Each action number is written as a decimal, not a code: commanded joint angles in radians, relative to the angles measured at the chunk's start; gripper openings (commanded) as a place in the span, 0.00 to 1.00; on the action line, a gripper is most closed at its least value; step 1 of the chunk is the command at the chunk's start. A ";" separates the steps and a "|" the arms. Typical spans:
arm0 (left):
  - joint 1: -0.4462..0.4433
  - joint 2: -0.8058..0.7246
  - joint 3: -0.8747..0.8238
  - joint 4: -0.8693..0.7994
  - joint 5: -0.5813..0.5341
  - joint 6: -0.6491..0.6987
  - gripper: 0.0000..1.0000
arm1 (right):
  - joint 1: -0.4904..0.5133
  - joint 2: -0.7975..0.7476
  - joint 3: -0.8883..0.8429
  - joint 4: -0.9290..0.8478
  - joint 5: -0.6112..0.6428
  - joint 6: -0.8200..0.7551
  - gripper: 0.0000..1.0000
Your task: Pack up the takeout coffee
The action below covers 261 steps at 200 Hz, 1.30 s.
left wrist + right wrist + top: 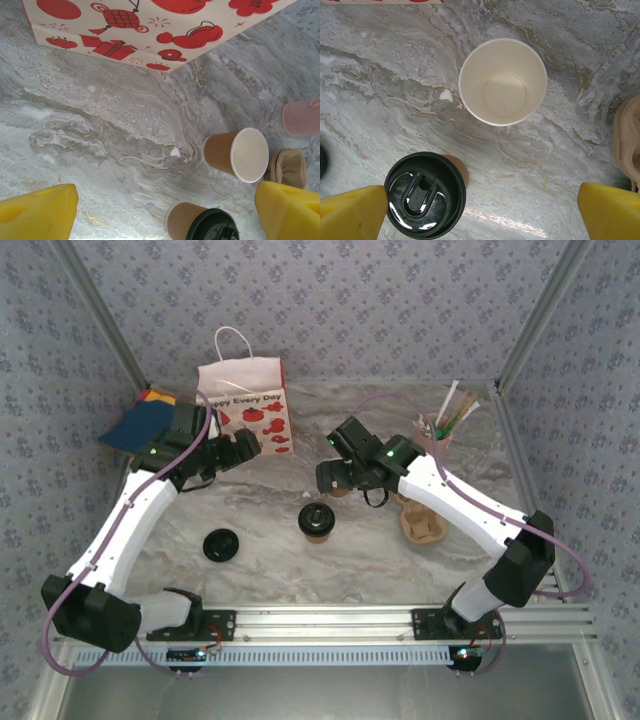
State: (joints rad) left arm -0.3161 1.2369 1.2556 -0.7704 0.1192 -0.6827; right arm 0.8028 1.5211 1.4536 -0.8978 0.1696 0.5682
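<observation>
Both my claws hang wide open and empty over the marble surface [270, 550], the left claw [160, 210] by the red-printed bag [245, 400], the right claw [482, 215] above two brown cups. The lidded cup [316, 520] stands upright mid-surface between my arms, the open cup [502, 82] upright just beyond it, the two apart. A loose lid [221, 545] lies flat on the surface to the left, while the pulp carrier [420, 525] and the pink cup of straws [445, 435] sit to the right.

Close wrist views above lidded cup [425, 195]
</observation>
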 commanded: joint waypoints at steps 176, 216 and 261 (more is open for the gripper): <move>-0.229 0.469 0.681 -0.196 -0.248 0.164 0.85 | -0.513 -0.465 -0.529 0.080 -0.211 0.023 0.93; -0.229 0.664 1.036 -0.440 -0.455 -0.036 0.77 | -0.498 -0.488 -0.536 0.098 -0.216 0.036 0.93; -0.225 0.711 1.095 -0.508 -0.509 -0.407 0.73 | -0.465 -0.507 -0.531 0.121 -0.205 0.039 0.93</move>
State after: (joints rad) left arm -0.5434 1.9354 2.3245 -1.1725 -0.3157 -0.8436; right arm 0.3191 1.0336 0.9268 -0.7918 -0.0353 0.5941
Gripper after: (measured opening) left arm 0.743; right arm 0.928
